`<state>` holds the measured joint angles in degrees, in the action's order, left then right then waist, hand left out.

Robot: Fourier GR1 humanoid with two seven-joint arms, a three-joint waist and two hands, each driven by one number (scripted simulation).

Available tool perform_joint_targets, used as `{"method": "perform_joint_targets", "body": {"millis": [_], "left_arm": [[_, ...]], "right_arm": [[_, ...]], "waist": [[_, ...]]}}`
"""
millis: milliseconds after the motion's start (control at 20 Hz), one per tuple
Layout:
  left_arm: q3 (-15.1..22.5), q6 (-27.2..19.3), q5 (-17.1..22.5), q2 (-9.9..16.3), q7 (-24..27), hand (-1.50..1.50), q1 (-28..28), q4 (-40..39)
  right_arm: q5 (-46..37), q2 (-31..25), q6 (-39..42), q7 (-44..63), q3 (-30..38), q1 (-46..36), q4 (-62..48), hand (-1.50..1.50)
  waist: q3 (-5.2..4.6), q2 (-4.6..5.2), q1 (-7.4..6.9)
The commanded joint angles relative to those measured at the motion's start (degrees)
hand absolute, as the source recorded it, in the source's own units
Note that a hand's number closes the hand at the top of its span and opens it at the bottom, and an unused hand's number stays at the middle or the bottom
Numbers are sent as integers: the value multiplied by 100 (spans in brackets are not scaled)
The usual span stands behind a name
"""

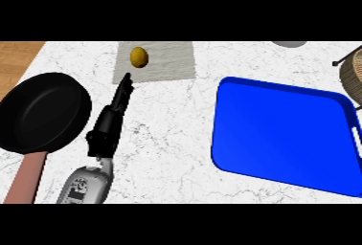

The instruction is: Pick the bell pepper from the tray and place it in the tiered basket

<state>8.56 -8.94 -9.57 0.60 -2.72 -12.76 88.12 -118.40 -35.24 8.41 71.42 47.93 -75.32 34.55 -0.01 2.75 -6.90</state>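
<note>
We find the left hand (113,115) stretched over the counter (170,143), fingers (124,88) straight and holding nothing. Just beyond the fingertips a yellow-brown item (139,56) lies on a grey cloth (155,61). Beside the fingers sits a black pan (42,112); on their other side, the blue tray (286,136), bare. The tiered basket (351,74) shows at the edge. We see no bell pepper.

- Left forearm (86,184): a rounded grey shell with dark markings printed on its side.
- Wrist: a black, blocky segment joining the forearm to the hand.
- Left hand (117,107): all black, slim, with long narrow fingers (125,83).
</note>
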Motion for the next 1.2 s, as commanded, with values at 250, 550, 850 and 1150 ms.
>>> {"method": "perform_joint_targets", "body": {"millis": [250,550,850,1150], "left_arm": [[-126,-38,5,62,3,0,45,-45],[-85,-35,-20,44,80,0,113,-83],[-175,-49,66,49,54,0,103,-34],[-212,-85,40,60,32,0,146,-124]], "right_arm": [[-118,-73,-708,1380,754,230,-26,150],[-49,309,-1725,1381,1061,234,438,-150],[-409,364,-2586,1162,874,204,1227,-150],[-1074,695,-2676,1376,1098,386,2377,-150]], "waist": [[20,-28,135],[16,-55,129],[1,-78,104],[-10,-142,297]]}}
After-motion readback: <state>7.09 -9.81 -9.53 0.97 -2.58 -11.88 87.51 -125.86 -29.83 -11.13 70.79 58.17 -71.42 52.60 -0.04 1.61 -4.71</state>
